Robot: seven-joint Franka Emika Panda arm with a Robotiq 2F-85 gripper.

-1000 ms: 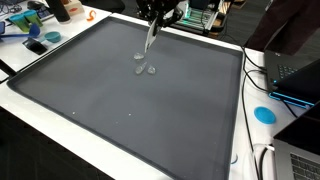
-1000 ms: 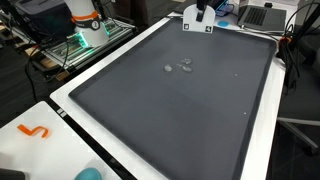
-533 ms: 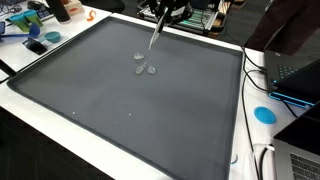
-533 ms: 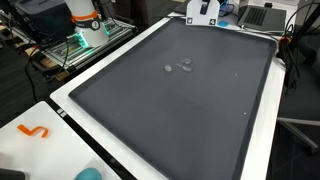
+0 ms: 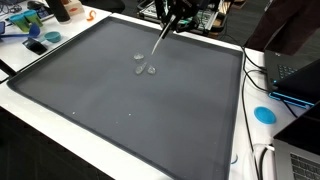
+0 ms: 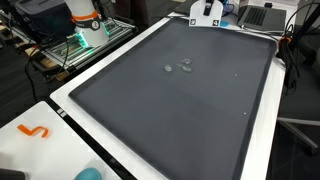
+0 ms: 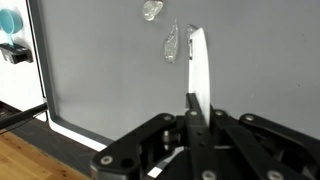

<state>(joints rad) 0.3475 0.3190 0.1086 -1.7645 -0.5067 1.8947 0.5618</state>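
Two fingers of my gripper (image 7: 195, 118) are drawn in tight on a broad, flat white plate (image 7: 198, 65), pinching its near end while the rest juts out ahead of me in the wrist view. In an exterior view the white plate (image 5: 161, 33) hangs from my gripper (image 5: 172, 12) at a slant, its free end lowest, over the far part of the dark grey mat (image 5: 150, 125). I cannot tell whether that tip touches the mat or hangs just above it.

A few clear scraps (image 7: 171, 45) lie on the mat close to the plate's tip. In the wrist view one sits just beside the plate's edge and another (image 7: 152, 10) a little further on. In both exterior views they show as a small cluster (image 5: 144, 66) (image 6: 180, 66), near the tip but apart from it.

The mat covers most of a white table (image 6: 70, 135). A blue disc (image 5: 264, 114) lies on the table's bare edge, well apart from me, and a small orange hook (image 6: 35, 131) lies on a separate white table
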